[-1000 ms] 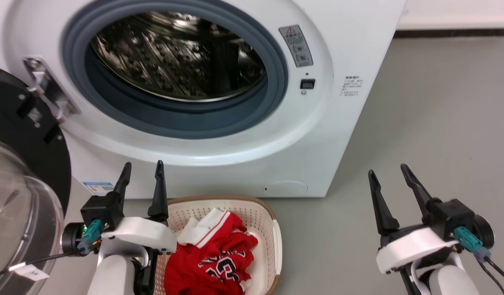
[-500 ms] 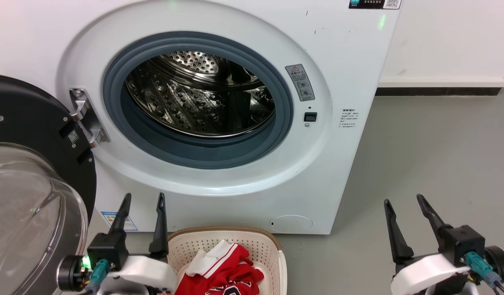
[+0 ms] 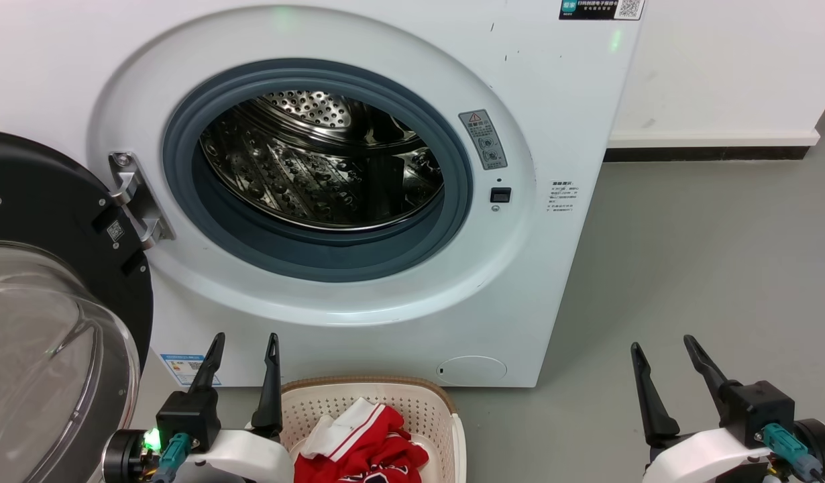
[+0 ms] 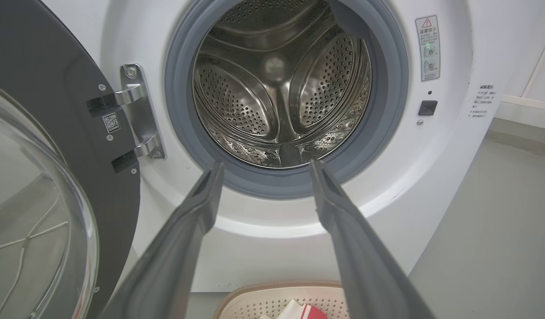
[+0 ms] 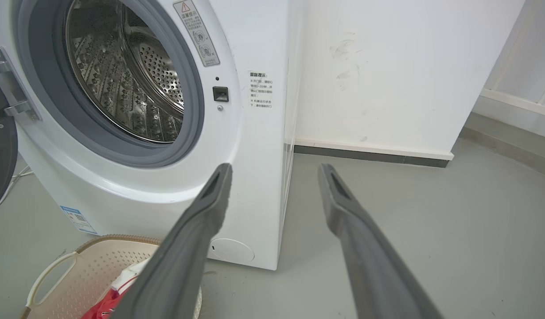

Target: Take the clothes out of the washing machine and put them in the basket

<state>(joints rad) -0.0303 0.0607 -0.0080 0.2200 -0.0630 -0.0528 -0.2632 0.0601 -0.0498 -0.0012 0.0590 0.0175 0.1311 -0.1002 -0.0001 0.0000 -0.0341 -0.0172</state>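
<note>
Standing on grey floor point(image 3: 707, 268) beside a white wall point(image 3: 721, 67), the white front-loading washing machine point(image 3: 553, 100) is faced by left gripper point(image 3: 245, 339) and right gripper point(image 3: 662, 342), both spread, empty.

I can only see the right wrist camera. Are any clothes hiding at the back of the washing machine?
Observer: None that I can see. The left wrist view looks straight into the drum of the washing machine, and the part it shows is bare steel.
Operator: Is my other hand holding something?
Observer: No. The left gripper is open and empty, at the left edge of the basket in the head view.
Operator: What is the red stuff in the basket?
Observer: Red clothes, with a white striped collar lying on top.
</note>
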